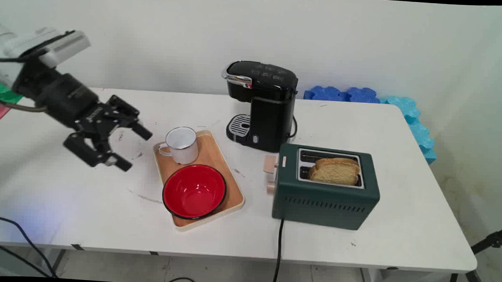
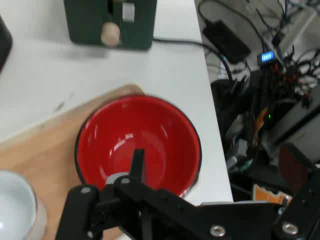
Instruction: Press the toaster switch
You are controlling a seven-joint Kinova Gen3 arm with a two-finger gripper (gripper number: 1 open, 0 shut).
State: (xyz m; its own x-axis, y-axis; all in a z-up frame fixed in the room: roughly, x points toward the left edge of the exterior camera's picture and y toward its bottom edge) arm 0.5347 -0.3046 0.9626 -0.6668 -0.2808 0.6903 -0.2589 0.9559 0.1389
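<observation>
The gripper (image 1: 134, 148) hangs above the white table (image 1: 62, 192), its two black fingers spread wide apart with nothing between them, pointing toward three o'clock at the wooden tray (image 1: 228, 186) just beside it. Nearest the camera on that tray sits the red bowl (image 1: 193, 191), black-rimmed and empty; in the hand view the bowl (image 2: 145, 140) fills the middle of the frame beyond the black linkage. At twelve o'clock from the bowl, on the tray's far end, stands a white enamel mug (image 1: 182, 144), its handle toward nine o'clock. At three o'clock from the tray is a dark green toaster (image 1: 324, 203) with a slice of bread (image 1: 334, 170) standing in its slot. Farther back, at twelve o'clock from the toaster's left end, stands a black coffee machine (image 1: 263, 105).
</observation>
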